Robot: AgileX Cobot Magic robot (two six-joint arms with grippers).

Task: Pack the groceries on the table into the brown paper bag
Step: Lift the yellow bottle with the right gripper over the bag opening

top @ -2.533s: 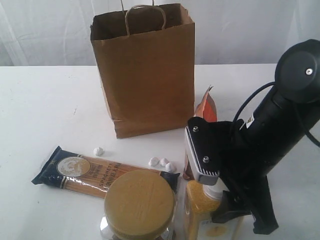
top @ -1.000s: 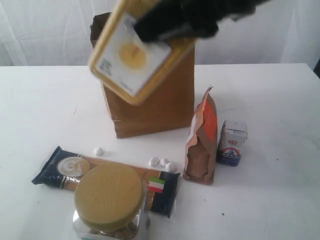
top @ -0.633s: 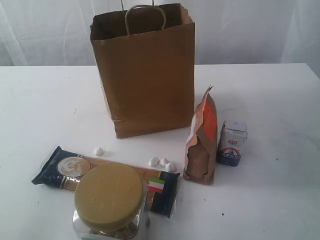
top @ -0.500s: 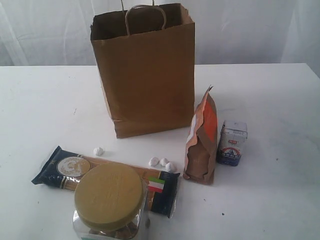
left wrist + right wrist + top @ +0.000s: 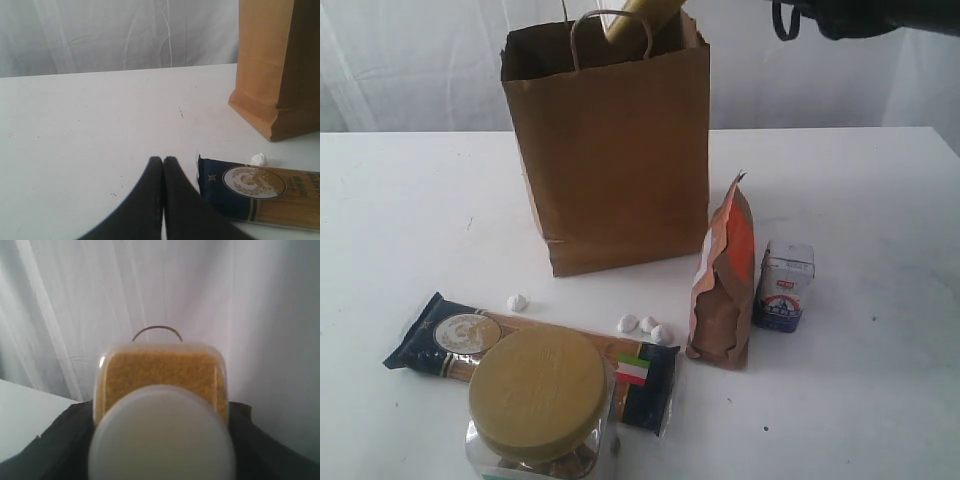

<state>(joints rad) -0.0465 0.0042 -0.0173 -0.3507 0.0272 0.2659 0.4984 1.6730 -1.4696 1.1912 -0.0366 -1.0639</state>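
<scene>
Gripping yellow-grain bottle [image 5: 160, 367], your right gripper [image 5: 161, 440] is carrying slick, likely hefty plastic; squeeze flat sides. Left gripper [image 5: 163, 165] is sitting closed, empty.

White pleated curtain [image 5: 420, 60] behind scene; soft, even light throughout.

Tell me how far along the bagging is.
Done: nothing confirmable; the inside of the brown paper bag is hidden. In hand: the right gripper holds the yellow-grain bottle, its end over the bag's mouth. Left on the table: spaghetti packet, tan-lidded jar, orange-brown pouch, white-blue carton. The left gripper is shut, empty.
</scene>
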